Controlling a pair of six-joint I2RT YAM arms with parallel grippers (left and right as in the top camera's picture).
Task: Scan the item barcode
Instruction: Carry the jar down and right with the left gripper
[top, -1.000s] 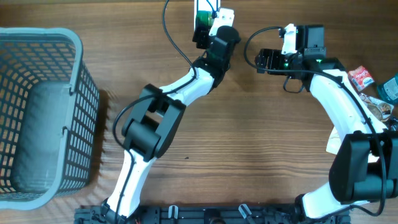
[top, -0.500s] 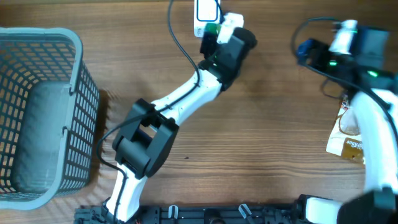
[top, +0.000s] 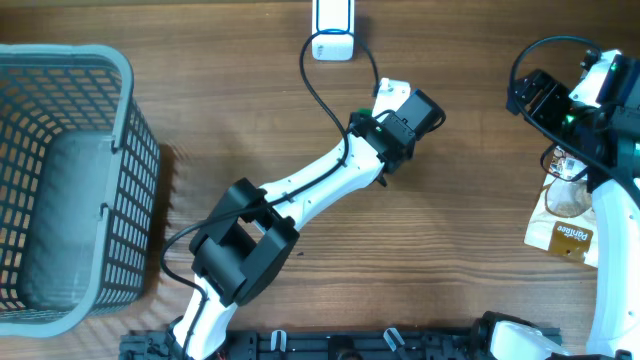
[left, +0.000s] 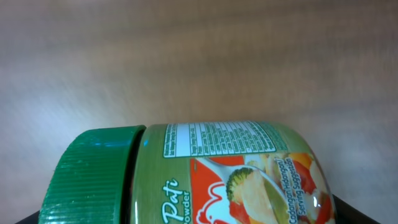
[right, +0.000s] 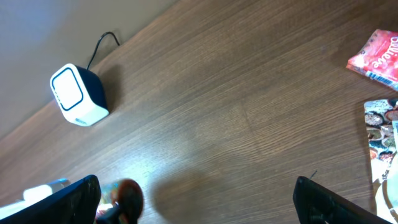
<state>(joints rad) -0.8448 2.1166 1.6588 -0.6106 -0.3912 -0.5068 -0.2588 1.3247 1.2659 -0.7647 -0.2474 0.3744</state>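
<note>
The left gripper (top: 405, 112) stands wide around the jar (left: 217, 168), apparently clamping it, fingers mostly hidden. The jar lies crosswise between them, lid leftward. The white box sits beyond the fingers, at the table's far edge. The right gripper (right: 196, 190) gapes empty.

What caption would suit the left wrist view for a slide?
Green-lidded jar of seasoning powder, held sideways above the wooden table.
</note>
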